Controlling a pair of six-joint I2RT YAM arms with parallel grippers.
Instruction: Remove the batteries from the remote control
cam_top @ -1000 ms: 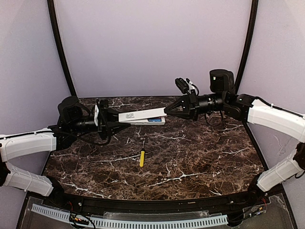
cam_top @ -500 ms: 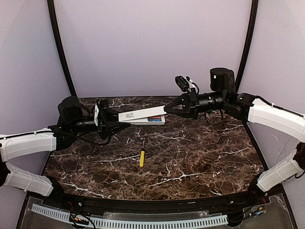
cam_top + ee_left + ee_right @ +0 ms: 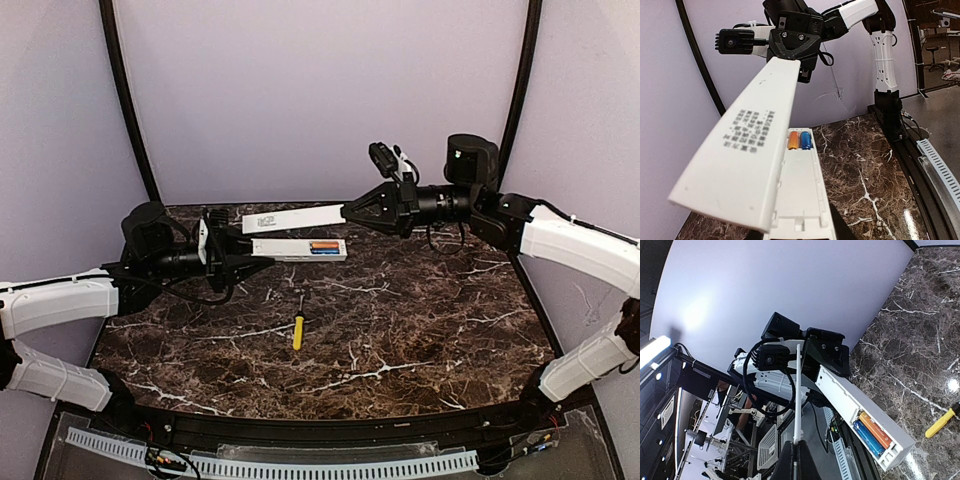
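My left gripper [image 3: 243, 258] is shut on the left end of the white remote control [image 3: 295, 249] and holds it level above the table. Its open compartment shows the orange-red battery [image 3: 793, 140] and the blue battery [image 3: 806, 140] side by side at the far end; they also show in the right wrist view [image 3: 873, 432]. My right gripper [image 3: 347, 212] is shut on the right end of the flat white back cover [image 3: 295, 217], held apart above the remote. The cover [image 3: 740, 150] is large in the left wrist view and is edge-on [image 3: 798, 390] in the right wrist view.
A yellow-handled screwdriver [image 3: 297, 328] lies on the dark marble table [image 3: 420, 320], in front of the remote; it also shows in the right wrist view [image 3: 941, 422]. A purple wall stands close behind both arms.
My right gripper has lifted the back cover up and off the remote, which uncovers the two batteries. The left gripper and the remote body have stayed put.
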